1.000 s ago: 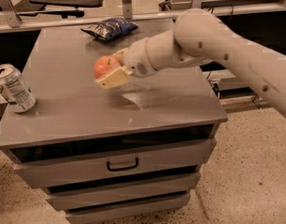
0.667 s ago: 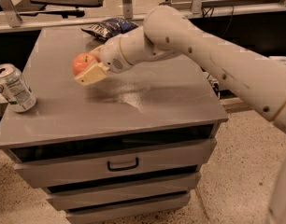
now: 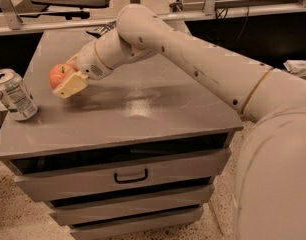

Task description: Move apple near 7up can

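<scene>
The orange-red apple (image 3: 59, 74) is held in my gripper (image 3: 66, 80), whose cream fingers (image 3: 71, 85) are shut around it, just above the grey cabinet top (image 3: 143, 109) at its left side. The silver-and-green 7up can (image 3: 13, 95) stands slightly tilted at the left edge of the top, a short gap to the left of the apple. My arm reaches in from the right and crosses the whole top.
The cabinet has drawers below, the upper one with a dark handle (image 3: 130, 176). A dark snack bag (image 3: 100, 30) shows partly behind the arm at the far edge. Desks and a chair base stand behind. Speckled floor surrounds the cabinet.
My gripper has carried the apple leftward across the top, from the middle to close beside the can. The can has not moved.
</scene>
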Action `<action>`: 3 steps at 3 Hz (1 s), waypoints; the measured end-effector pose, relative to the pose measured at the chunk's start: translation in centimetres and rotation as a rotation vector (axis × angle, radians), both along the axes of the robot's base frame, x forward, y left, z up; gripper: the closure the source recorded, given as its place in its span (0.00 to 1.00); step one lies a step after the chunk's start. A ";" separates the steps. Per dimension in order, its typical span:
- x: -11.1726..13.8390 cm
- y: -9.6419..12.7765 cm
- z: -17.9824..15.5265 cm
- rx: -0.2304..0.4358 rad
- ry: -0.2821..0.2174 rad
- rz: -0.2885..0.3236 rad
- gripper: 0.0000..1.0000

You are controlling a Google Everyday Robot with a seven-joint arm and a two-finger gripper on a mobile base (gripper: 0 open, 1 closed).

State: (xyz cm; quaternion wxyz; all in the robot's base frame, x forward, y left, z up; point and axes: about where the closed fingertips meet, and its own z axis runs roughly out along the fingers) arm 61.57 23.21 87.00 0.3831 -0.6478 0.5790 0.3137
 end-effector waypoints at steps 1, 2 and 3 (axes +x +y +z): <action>-1.0 2.1 -0.6 -0.017 0.019 0.067 1.00; -1.7 3.3 -0.8 -0.023 0.043 0.118 1.00; -2.3 3.7 -1.3 -0.032 0.074 0.151 0.84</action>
